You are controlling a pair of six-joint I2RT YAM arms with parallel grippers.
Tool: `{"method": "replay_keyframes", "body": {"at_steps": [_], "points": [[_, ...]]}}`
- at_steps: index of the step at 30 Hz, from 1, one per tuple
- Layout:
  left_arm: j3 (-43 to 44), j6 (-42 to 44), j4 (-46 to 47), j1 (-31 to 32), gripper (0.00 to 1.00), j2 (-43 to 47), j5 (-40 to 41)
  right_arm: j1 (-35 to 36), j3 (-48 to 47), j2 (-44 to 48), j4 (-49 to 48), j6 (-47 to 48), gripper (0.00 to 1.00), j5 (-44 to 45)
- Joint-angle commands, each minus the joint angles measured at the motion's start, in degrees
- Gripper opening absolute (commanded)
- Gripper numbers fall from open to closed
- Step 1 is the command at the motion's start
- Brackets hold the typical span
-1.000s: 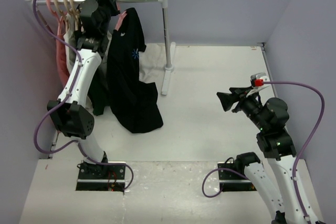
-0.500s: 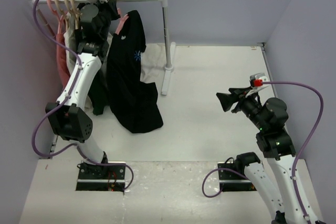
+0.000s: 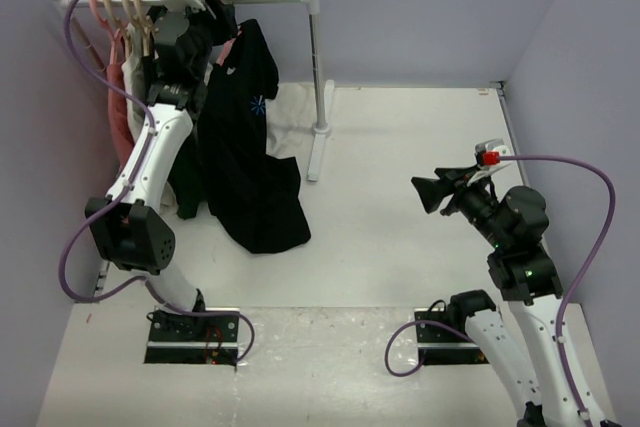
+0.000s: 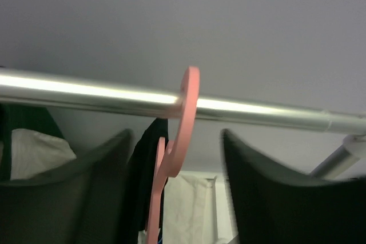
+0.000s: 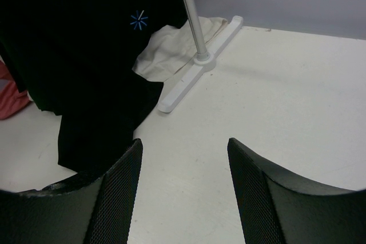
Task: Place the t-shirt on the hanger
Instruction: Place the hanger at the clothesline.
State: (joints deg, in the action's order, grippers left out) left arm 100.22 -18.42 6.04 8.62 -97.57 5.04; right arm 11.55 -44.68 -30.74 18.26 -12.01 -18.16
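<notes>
The black t-shirt [image 3: 245, 137] with its small blue starburst hangs on the pink hanger [image 3: 232, 43], and its hem trails on the table. The hanger's hook [image 4: 186, 112] sits over the metal rail [image 4: 86, 92]. My left gripper [image 3: 216, 9] is up at the rail, open, with its fingers [image 4: 86, 187] apart on either side of the hook and not touching it. My right gripper [image 3: 425, 190] hovers open over the table at the right, with nothing between its fingers [image 5: 114, 198]. From there the t-shirt [image 5: 86, 55] shows to the left.
Cream hangers with a white, a pink and a dark green garment [image 3: 125, 77] crowd the rail's left end. The rack's post [image 3: 318, 67] and foot [image 5: 197, 70] stand right of the t-shirt. A white cloth [image 3: 290, 112] lies behind the foot.
My left gripper has gone from shut on the hanger's hook to open, and the hook now rests on the rail. The left wrist shifted slightly downward. The right arm has not moved.
</notes>
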Motion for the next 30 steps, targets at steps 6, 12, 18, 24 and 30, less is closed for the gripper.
{"method": "replay_keyframes", "body": {"at_steps": [6, 12, 18, 24, 30], "points": [[-19.1, -11.0, -2.5, -0.5, 1.00, 15.1, 3.3, -0.3, 0.2, -0.6, -2.6, -0.8, 0.63, -1.8], [-30.9, -13.9, -0.7, 0.0, 1.00, 23.8, 2.1, -0.3, 0.0, -0.7, -2.5, -0.9, 0.63, -2.4], [-34.2, -10.8, -3.7, 1.0, 1.00, 27.2, 3.1, -0.3, 0.0, -1.2, -2.8, -1.1, 0.63, -3.1], [-29.8, -5.6, -14.4, 4.1, 1.00, 33.9, 6.9, -0.3, -1.2, -1.3, -1.1, -1.0, 0.63, -2.3], [-34.8, 0.7, -24.8, 4.6, 1.00, 48.5, 8.8, -0.2, -3.6, 0.6, 2.4, -3.3, 0.99, 6.1]]}}
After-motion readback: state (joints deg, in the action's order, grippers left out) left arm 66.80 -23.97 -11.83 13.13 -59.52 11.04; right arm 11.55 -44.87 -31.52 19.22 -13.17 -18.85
